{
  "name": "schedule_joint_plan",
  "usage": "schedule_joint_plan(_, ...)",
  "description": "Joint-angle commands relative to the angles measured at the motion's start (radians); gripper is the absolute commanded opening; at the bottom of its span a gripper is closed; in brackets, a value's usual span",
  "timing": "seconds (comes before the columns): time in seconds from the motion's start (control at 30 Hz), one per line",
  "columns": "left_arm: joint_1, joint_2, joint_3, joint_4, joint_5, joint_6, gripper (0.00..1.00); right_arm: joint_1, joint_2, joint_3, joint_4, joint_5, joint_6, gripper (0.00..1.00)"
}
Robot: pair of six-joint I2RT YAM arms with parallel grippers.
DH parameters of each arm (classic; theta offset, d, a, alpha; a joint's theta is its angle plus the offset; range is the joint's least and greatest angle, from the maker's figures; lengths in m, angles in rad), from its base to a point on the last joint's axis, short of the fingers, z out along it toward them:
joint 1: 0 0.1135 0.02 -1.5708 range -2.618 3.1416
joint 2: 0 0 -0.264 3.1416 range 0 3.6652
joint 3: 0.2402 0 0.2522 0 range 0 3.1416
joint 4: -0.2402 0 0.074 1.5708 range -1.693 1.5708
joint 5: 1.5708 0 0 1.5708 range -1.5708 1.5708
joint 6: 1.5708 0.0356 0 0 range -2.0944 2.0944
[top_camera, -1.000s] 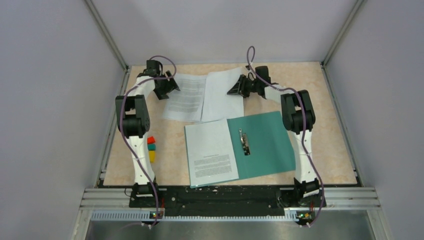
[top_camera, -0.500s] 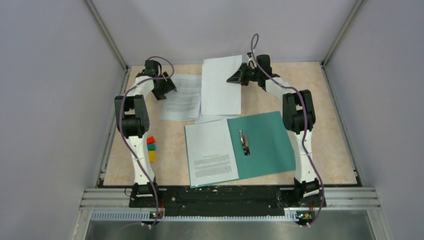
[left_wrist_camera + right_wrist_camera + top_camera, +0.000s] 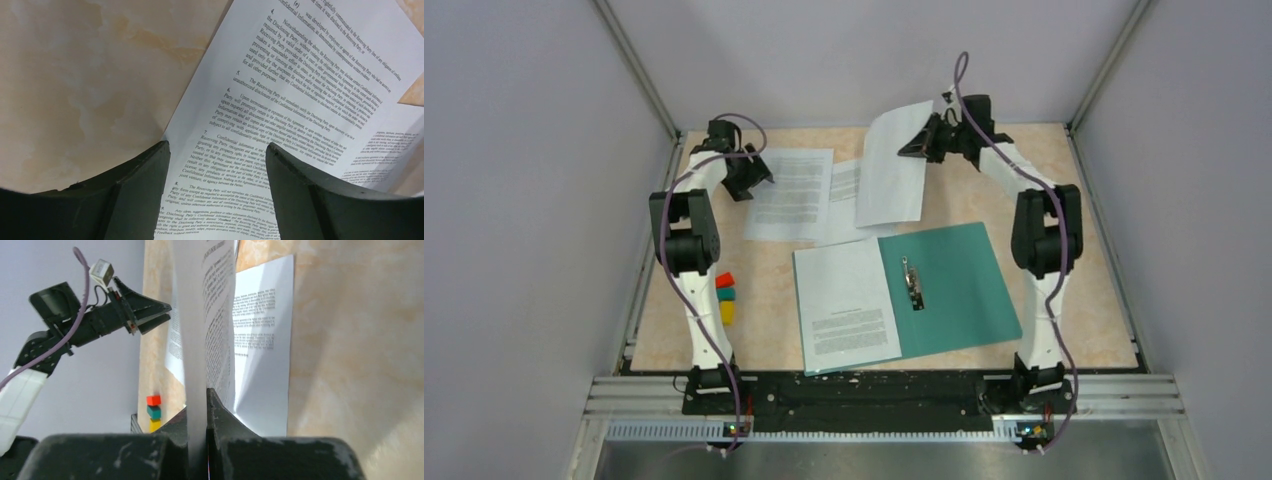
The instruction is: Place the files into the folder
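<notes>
The files point(image 3: 794, 195), white printed A4 sheets, lie behind the open thin teal-green folder point(image 3: 954, 290), yet one sheet point(image 3: 892, 170), flat on the beige surface point(image 3: 1084, 200) a second ago, now hangs clamped in our right end effector point(image 3: 907, 150), ready for transfer, we judge, while our left end effector point(image 3: 764, 178) stands apart.

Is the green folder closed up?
No, the folder lies open and flat, with its metal fastener showing in the middle.

Teal folder point(image 3: 959, 290), white files point(image 3: 796, 195)
Files carry small black print (one shows a blank white back); the tabletop point(image 3: 1084, 190) is mottled peach-beige.
</notes>
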Motion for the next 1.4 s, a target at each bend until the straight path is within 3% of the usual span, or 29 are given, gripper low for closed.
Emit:
schedule_joint_plan(0.0,0.002,-0.006,0.030,-0.027,0.035,-0.009,0.78,-0.097,-0.258,-0.157,-0.070,-0.006,-0.046,0.00)
schedule_joint_plan(0.17,-0.016,-0.066,0.037,-0.032,0.050,-0.007,0.86,-0.237,-0.500,-0.491,-0.153,0.007,-0.133,0.00)
schedule_joint_plan(0.27,-0.056,-0.125,0.015,-0.038,0.046,-0.009,0.86,-0.277,-0.609,-0.593,-0.345,0.204,-0.297,0.00)
schedule_joint_plan(0.43,-0.164,-0.242,-0.094,-0.020,0.037,-0.028,0.84,-0.254,-0.731,-0.748,-0.460,0.446,-0.398,0.00)
schedule_joint_plan(0.8,-0.332,-0.389,-0.341,0.020,0.064,-0.074,0.76,-0.101,-0.762,-0.839,-0.524,0.844,-0.475,0.00)
schedule_joint_plan(1.37,-0.448,-0.431,-0.429,0.010,0.029,-0.082,0.73,0.073,-0.824,-0.933,-0.346,0.830,-0.569,0.00)
